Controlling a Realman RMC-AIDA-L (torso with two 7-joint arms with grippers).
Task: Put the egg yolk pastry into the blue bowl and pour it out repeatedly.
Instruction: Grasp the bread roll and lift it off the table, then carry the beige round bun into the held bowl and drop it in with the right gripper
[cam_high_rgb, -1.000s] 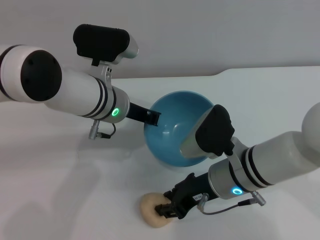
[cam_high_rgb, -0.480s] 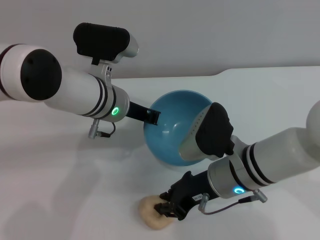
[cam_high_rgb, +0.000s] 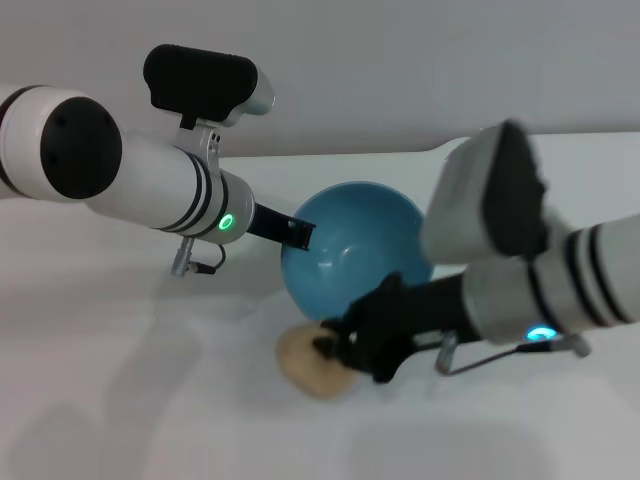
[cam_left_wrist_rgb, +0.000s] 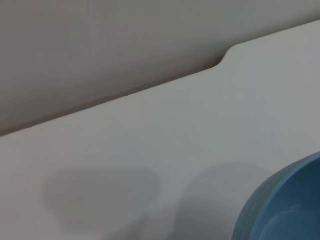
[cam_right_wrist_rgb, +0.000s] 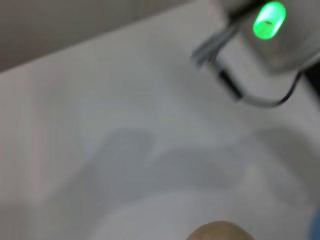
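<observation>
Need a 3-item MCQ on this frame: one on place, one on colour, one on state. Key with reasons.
1. Where is the egg yolk pastry?
A. inside the bowl
B. outside the bowl, beside its near rim
C. on the left arm

2. What colour is the bowl?
A. blue
B. red
C. white

3. What is the left hand doing?
A. gripping the pastry
B. at the bowl's rim
C. parked off the table

Key: 1 B, the pastry shows in front of the bowl with the right hand closed on it; 2 A, the bowl is light blue inside and out; 3 B, the dark fingers sit on the rim's left edge.
</observation>
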